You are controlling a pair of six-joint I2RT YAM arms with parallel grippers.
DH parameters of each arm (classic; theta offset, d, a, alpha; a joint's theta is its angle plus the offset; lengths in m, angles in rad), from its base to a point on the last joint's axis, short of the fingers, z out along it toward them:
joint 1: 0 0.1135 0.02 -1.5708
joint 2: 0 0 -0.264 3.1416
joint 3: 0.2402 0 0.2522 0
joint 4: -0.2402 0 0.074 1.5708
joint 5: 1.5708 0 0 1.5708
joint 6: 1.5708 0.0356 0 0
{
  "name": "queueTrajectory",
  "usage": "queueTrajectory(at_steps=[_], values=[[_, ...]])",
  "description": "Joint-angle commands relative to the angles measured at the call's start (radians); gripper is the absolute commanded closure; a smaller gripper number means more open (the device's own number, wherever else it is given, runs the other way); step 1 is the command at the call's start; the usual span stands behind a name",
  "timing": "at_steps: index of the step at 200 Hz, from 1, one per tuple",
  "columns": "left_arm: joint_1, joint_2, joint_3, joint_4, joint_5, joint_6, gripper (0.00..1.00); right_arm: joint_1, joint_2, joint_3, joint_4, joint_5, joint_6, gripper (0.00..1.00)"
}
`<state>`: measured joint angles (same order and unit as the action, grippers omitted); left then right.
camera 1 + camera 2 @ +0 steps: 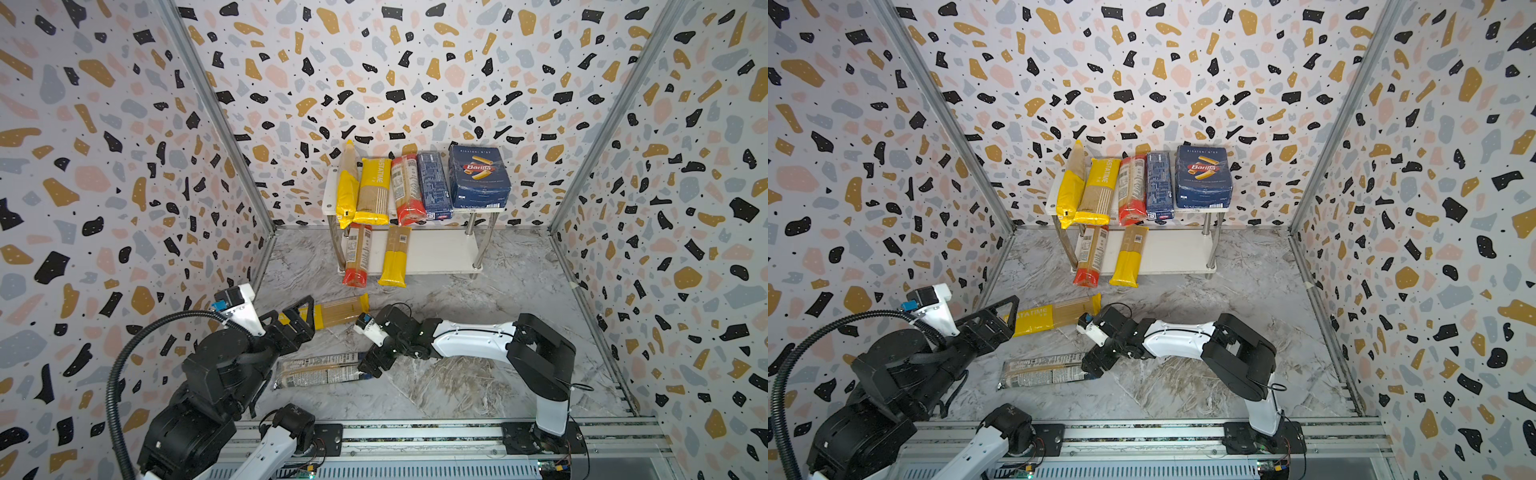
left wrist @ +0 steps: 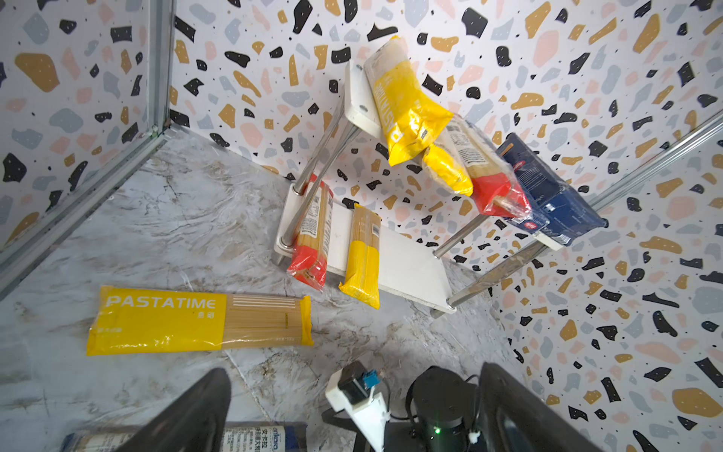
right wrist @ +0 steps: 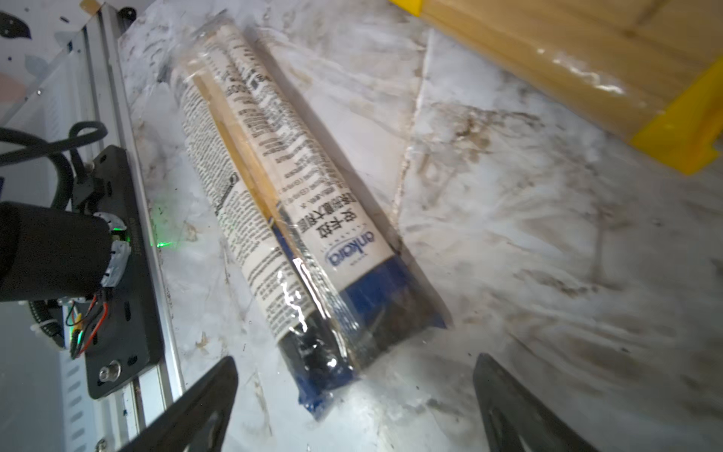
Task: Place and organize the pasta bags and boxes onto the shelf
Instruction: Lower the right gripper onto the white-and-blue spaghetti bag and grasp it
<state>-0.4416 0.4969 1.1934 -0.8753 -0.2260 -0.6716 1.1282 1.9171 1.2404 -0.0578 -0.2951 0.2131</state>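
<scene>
The shelf [image 1: 440,249] stands against the back wall. Along its top board, from left to right, lie a tilted yellow bag [image 1: 347,187] with its far end propped up the wall, a flat yellow bag [image 1: 374,191], a red-ended bag [image 1: 407,189], the narrow blue box [image 1: 434,185] and the wide blue box [image 1: 478,176]. On the lower board, a second red-ended bag [image 1: 357,255] and a lower yellow bag [image 1: 395,257] overhang the front edge.

Two packs lie on the marble floor: a PASTATIME bag [image 1: 336,311], and nearer the rail a clear bag [image 1: 316,370] with dark-blue ends.

The left gripper [image 1: 305,318] hangs by the PASTATIME bag's left end, jaws spread wide and empty. The right gripper [image 3: 355,364] is at the clear bag's right end, jaws wide apart either side of the blue tip, not clamped.
</scene>
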Motion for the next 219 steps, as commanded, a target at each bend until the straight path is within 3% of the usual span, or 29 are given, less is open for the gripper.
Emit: queueTrajectory(at_steps=[1, 79, 152, 182, 204, 219], values=[[-0.012, 0.012, 0.03, -0.016, -0.011, 0.03, 0.01, 0.033, 0.011, 0.068, 0.021, 0.0, -0.094, 0.05], [-0.11, 0.004, 0.105, -0.045, -0.124, 0.012, 0.0, 0.122, 0.251, 0.351, -0.103, 0.086, -0.203, 0.04], [-0.334, -0.051, 0.1, -0.064, -0.331, -0.086, 0.0, 0.145, 0.446, 0.613, -0.26, 0.155, -0.278, 0.04], [-0.403, -0.067, 0.101, -0.076, -0.399, -0.118, 0.0, 0.169, 0.467, 0.624, -0.292, 0.218, -0.299, 0.04], [-0.417, -0.06, 0.086, -0.07, -0.397, -0.126, 0.0, 0.169, 0.472, 0.622, -0.309, 0.274, -0.281, 0.11], [-0.417, -0.053, 0.076, -0.056, -0.386, -0.125, 0.0, 0.163, 0.478, 0.623, -0.335, 0.284, -0.27, 0.28]])
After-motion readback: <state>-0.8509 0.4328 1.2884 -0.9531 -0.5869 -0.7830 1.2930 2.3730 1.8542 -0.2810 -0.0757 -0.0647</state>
